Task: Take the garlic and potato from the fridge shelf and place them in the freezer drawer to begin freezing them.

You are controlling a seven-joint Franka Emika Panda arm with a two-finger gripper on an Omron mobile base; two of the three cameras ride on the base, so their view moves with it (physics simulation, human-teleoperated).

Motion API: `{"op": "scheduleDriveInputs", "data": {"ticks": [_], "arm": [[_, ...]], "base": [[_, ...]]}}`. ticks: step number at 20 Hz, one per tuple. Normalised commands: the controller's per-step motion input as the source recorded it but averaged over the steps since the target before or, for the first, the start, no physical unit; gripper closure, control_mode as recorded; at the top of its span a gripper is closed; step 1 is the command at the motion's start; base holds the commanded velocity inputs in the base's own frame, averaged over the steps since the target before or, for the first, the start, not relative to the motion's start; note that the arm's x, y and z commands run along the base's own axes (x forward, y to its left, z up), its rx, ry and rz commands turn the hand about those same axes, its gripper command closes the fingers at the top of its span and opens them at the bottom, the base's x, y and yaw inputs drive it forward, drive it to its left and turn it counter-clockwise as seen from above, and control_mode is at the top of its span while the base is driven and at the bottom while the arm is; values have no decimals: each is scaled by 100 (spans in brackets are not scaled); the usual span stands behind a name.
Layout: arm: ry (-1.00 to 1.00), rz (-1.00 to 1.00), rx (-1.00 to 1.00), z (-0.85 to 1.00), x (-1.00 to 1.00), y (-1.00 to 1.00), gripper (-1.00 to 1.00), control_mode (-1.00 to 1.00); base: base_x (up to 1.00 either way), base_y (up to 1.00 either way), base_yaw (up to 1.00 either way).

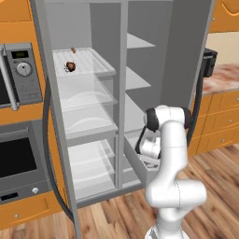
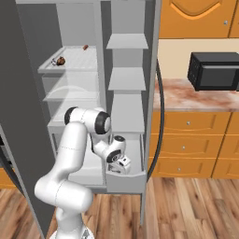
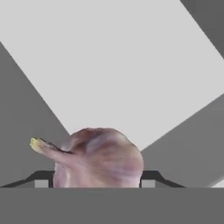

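The garlic (image 3: pixel 98 157), a pale pinkish bulb with a thin stem tip pointing left, sits between my dark fingertips (image 3: pixel 151 178) in the hand view. My gripper (image 2: pixel 122 164) is shut on it and hangs low inside the open freezer drawer (image 2: pixel 126 181), over the drawer's pale inside (image 3: pixel 109 65). From the left base view the gripper (image 1: pixel 150 161) points down into that grey drawer (image 1: pixel 136 164). The potato (image 1: pixel 70 66), a brown lump, lies on the white ribbed fridge shelf (image 1: pixel 98 63) at the upper left, also seen as the potato (image 2: pixel 60 61) on the shelf (image 2: pixel 77 64).
A tiny orange-red piece (image 1: pixel 73 50) lies at the back of the same shelf. Clear curved-front bins (image 1: pixel 86 99) sit below it, and plain grey shelves (image 1: pixel 137 79) fill the right column. A black microwave (image 2: pixel 214 70) stands on the counter to the right. The wall oven panel (image 1: pixel 21 70) is at left.
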Motion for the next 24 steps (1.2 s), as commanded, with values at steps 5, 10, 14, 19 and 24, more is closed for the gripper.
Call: {"op": "scheduleDriveInputs", "data": {"ticks": [5,10,14,19,24], "arm": [[-6,0,5,-6,-89,-2,-100,-100],[-1,0,0,0,-19,0,-100,-100],[0,0,0,0,0,-25,-100,-100],[0,0,0,0,4,-21,-100,-100],[-2,0,0,38,16,2,-100,-100]], "base": [[0,0,0],[0,0,0],[0,0,0],[0,0,0],[0,0,0]]}}
